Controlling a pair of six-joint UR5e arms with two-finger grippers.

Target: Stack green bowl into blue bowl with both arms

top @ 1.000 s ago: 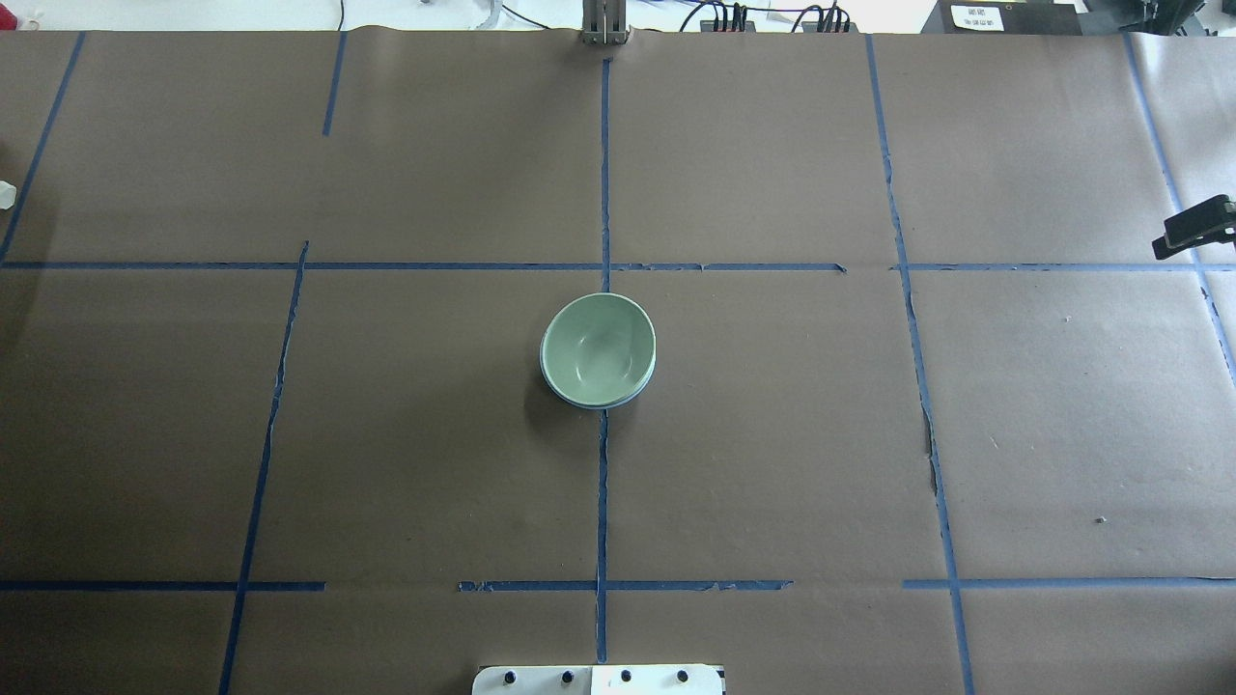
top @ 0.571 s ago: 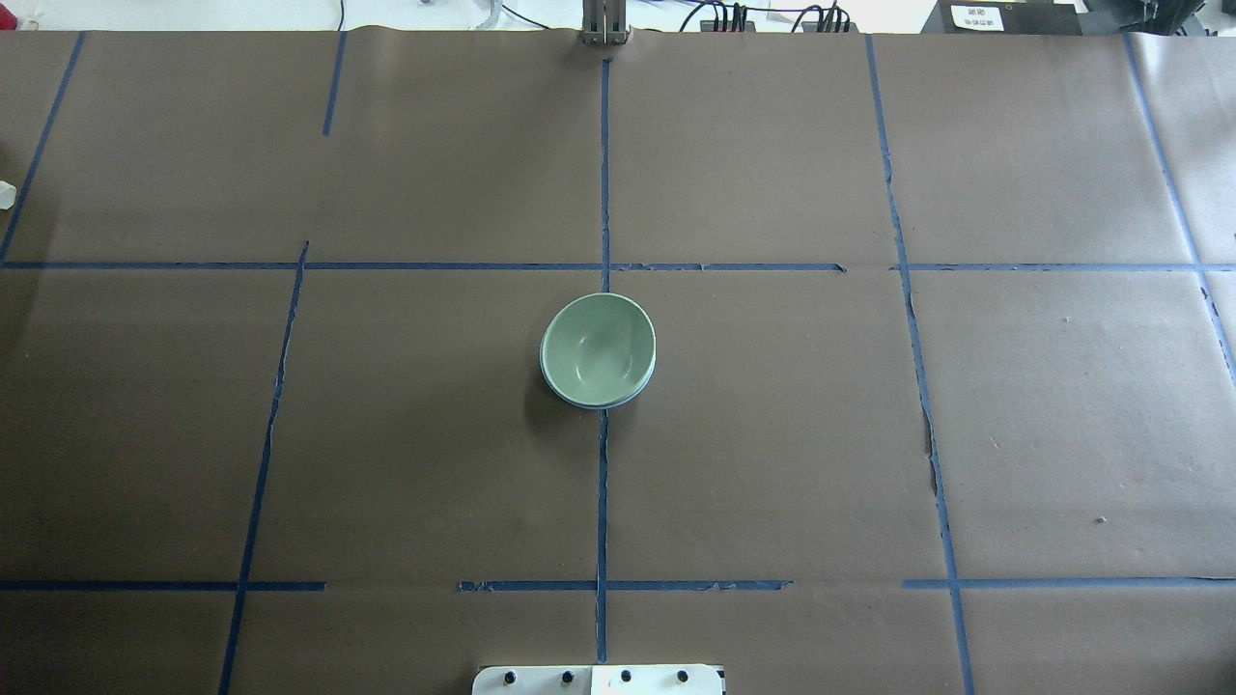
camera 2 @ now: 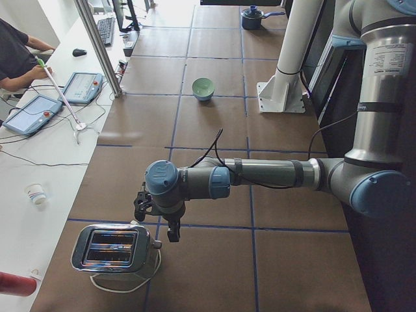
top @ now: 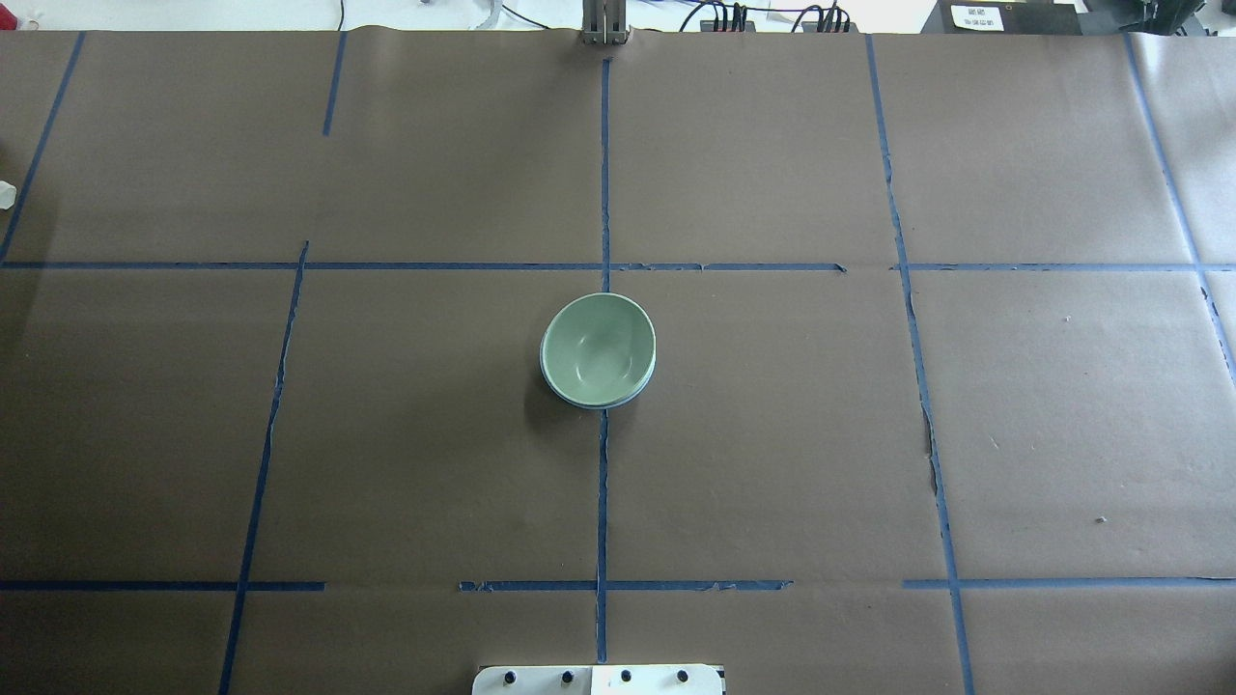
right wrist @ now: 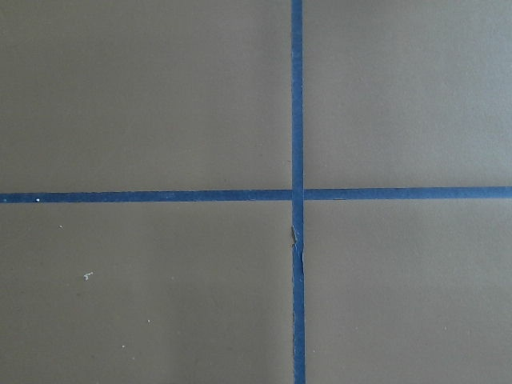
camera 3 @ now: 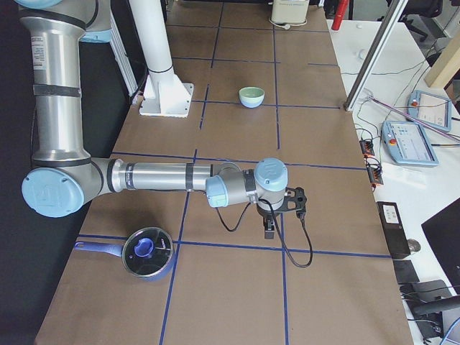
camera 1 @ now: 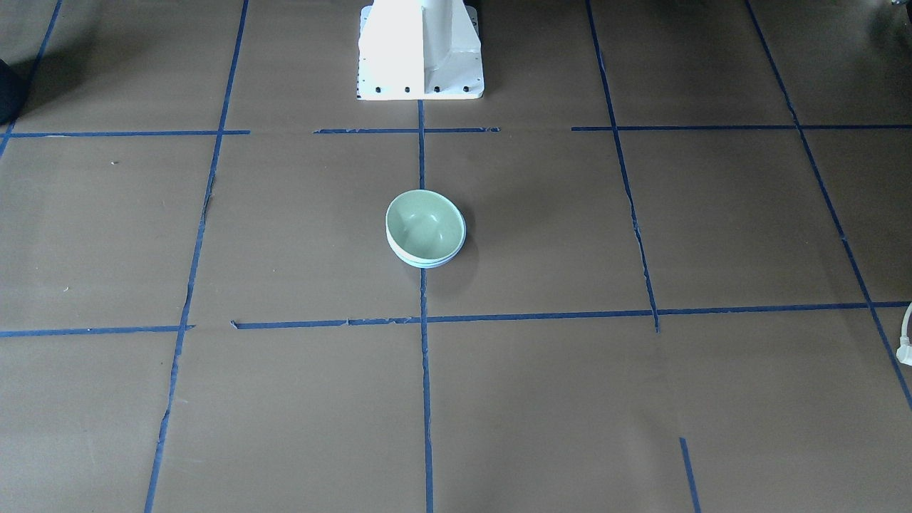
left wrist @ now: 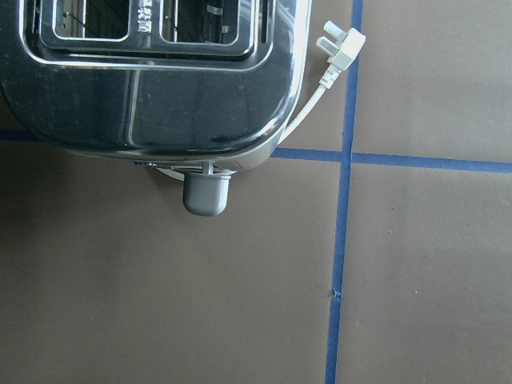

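The green bowl [top: 597,346] sits nested inside the blue bowl [top: 641,392] at the table's middle, on the centre tape line. Only the blue bowl's rim and lower side show under it in the front view [camera 1: 426,263]; the green bowl [camera 1: 425,226] fills its opening. Both arms are far from the bowls. My left gripper [camera 2: 156,224] hangs beside the toaster at the table's left end. My right gripper [camera 3: 284,219] hangs over bare paper at the right end. Both are open. Neither wrist view shows fingers.
A chrome toaster [camera 2: 114,250] with a white cord and plug [left wrist: 340,44] stands beside the left wrist. A pot with a blue lid [camera 3: 147,251] stands near the right arm. The white pedestal base [camera 1: 420,50] is behind the bowls. An operator sits beside the table.
The black gripper part at the overhead view's right edge one second ago has moved out of that view. The stacked bowls have not moved.
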